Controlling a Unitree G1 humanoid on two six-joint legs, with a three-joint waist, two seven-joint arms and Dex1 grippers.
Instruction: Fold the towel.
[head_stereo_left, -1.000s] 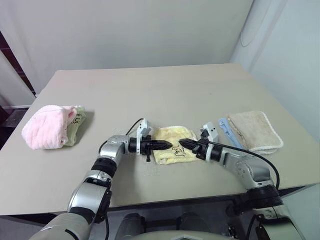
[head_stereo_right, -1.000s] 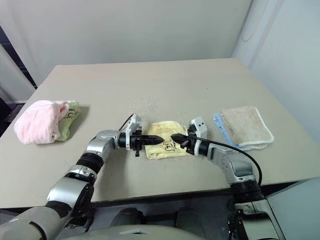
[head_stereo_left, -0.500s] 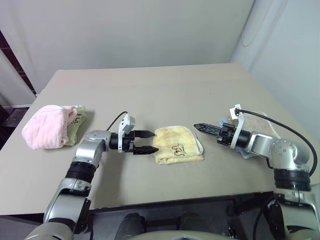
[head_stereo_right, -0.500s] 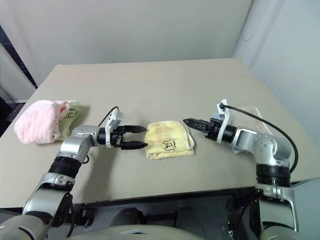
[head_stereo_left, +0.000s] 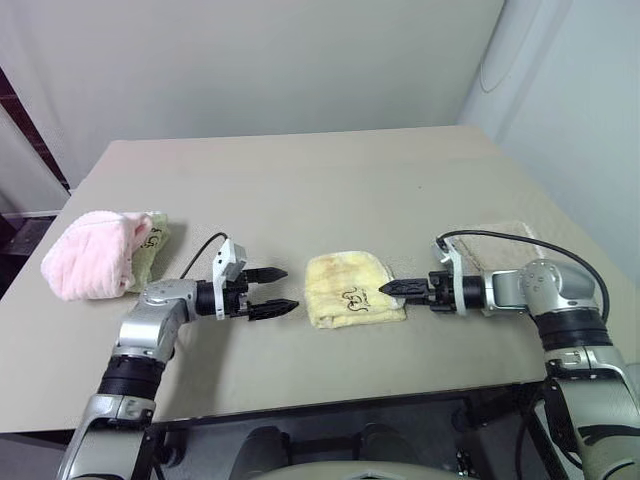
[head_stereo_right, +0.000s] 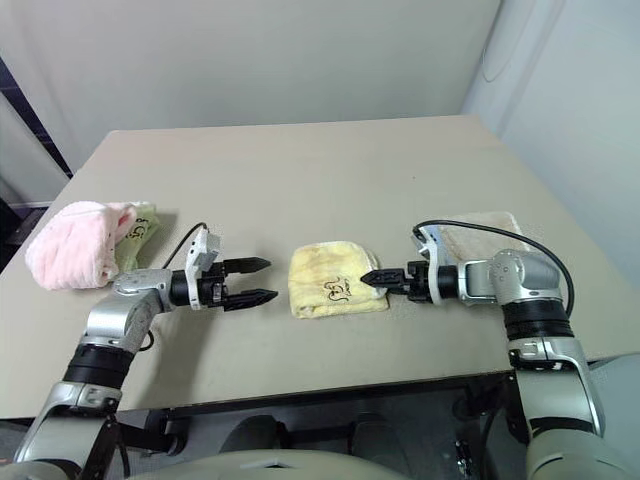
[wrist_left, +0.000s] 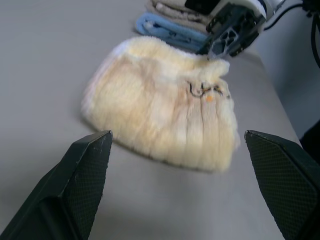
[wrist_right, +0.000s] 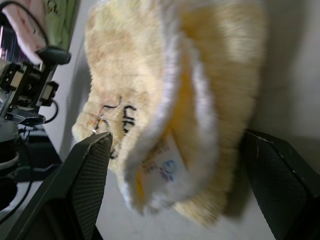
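Left eye view, read from left to right: a pink fluffy cloth (head_stereo_left: 92, 253) lies at the left edge of the tabletop (head_stereo_left: 300, 190) with a pale green cloth (head_stereo_left: 153, 244) tucked against its right side; both are well apart from the work area, presumably parked there so they do not interfere. Next comes the left gripper (head_stereo_left: 275, 291), hovering low over the tabletop and pointing toward the centre. Its fingers (wrist_left: 75, 180) are spread wide and hold nothing; the left wrist view looks between them at the towel, with a bare strip of tabletop separating the tips from the cloth. The towel (head_stereo_left: 350, 289) lies near the front centre of the tabletop as a compact folded bundle, dark embroidered lettering facing up. The right wrist view shows stacked layers with whitish hems and a small white label (wrist_right: 159, 161) between them, which suggests the fold is essentially made and the bundle has been set down. The right gripper (head_stereo_left: 392, 289) points toward the centre, its tips reaching over the towel's right edge. Its fingers (wrist_right: 80, 190) are also spread and grip nothing; whether a tip touches the cloth cannot be determined. The right gripper is closer to the bundle than the left, a posture consistent with release or a final tidy. Behind the right arm, a beige towel (head_stereo_right: 480, 223) lies flat near the right edge.
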